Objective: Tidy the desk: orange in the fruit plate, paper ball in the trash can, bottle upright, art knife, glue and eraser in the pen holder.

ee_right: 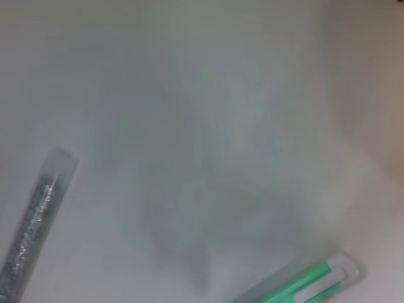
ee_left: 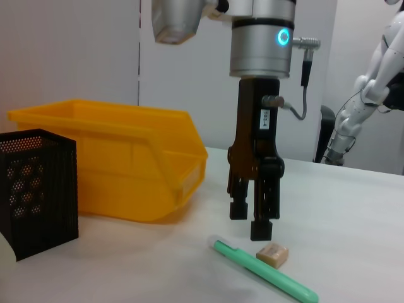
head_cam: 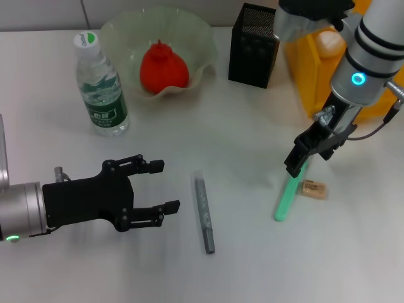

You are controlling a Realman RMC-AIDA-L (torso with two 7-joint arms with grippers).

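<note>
The orange (head_cam: pixel 163 68) lies in the pale-green fruit plate (head_cam: pixel 126 28). The bottle (head_cam: pixel 101 88) stands upright to its left. My right gripper (head_cam: pixel 311 158) (ee_left: pixel 250 222) hangs open just above the far end of the glue (head_cam: pixel 287 199) (ee_left: pixel 265 273) (ee_right: pixel 303 284), with the eraser (head_cam: pixel 314 189) (ee_left: pixel 273 254) beside it. The art knife (head_cam: pixel 204 213) (ee_right: pixel 31 233) lies flat mid-table. My left gripper (head_cam: pixel 161 186) is open and empty, low at the left. A pale lump, apparently the paper ball (head_cam: pixel 329 41), shows inside the yellow trash can (head_cam: pixel 306 76) (ee_left: pixel 126 158).
The black mesh pen holder (head_cam: pixel 252 45) (ee_left: pixel 38 189) stands at the back between the fruit plate and the trash can. Bare white table lies between the art knife and the glue.
</note>
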